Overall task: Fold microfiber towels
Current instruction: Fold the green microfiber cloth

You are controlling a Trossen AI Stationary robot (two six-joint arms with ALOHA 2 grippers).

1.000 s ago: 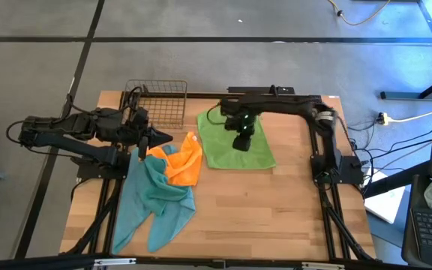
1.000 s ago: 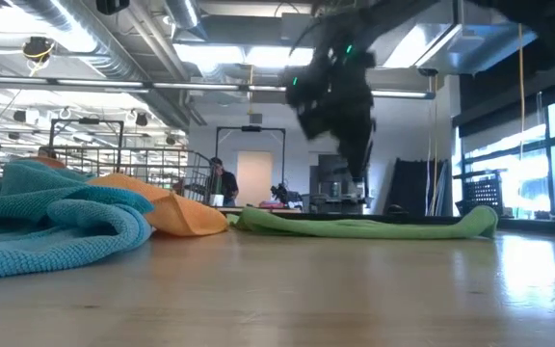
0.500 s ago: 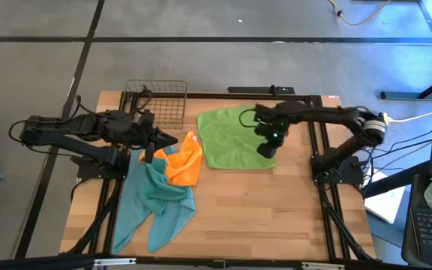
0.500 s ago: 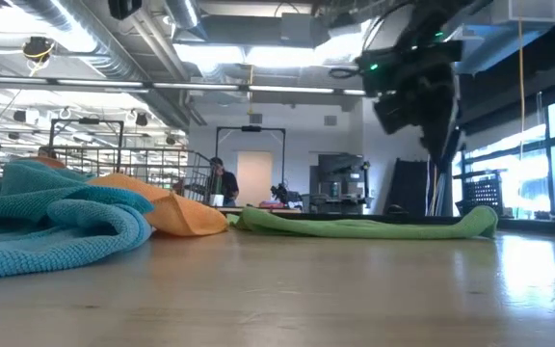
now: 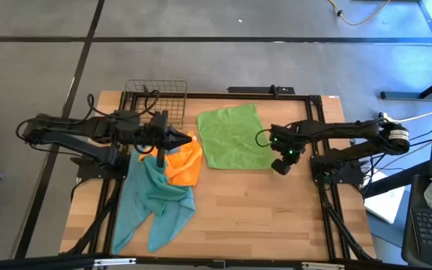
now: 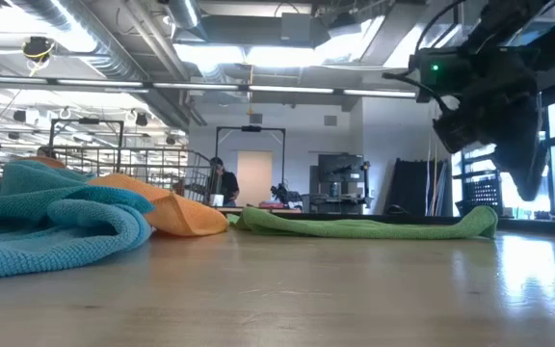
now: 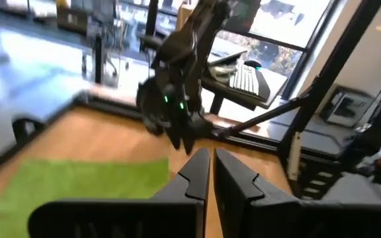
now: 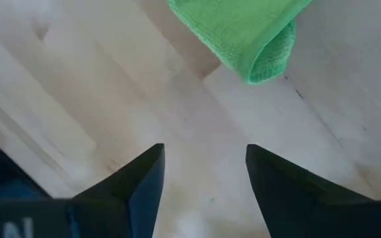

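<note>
We are hovering the right gripper (image 5: 281,166) w/ fingers (image 8: 141,182) wide apart and holding nothing, just beside the near right corner of the green towel (image 5: 235,137), which is lying spread out flat on the table (image 5: 276,217). In our judgement, the next fold is needing a low approach, pinching only the single-layer corner (image 8: 270,56). Farther left, teal towels (image 5: 156,199) and the orange towel (image 5: 184,159) are waiting in a heap. The left gripper (image 5: 178,139), fingers together and empty, is pointing above the orange one, near the wire basket (image 5: 156,101). Vs. one sec ago, the right gripper was over the green towel's middle; now it is off its edge and opened wider, and the left has advanced a bit.
</note>
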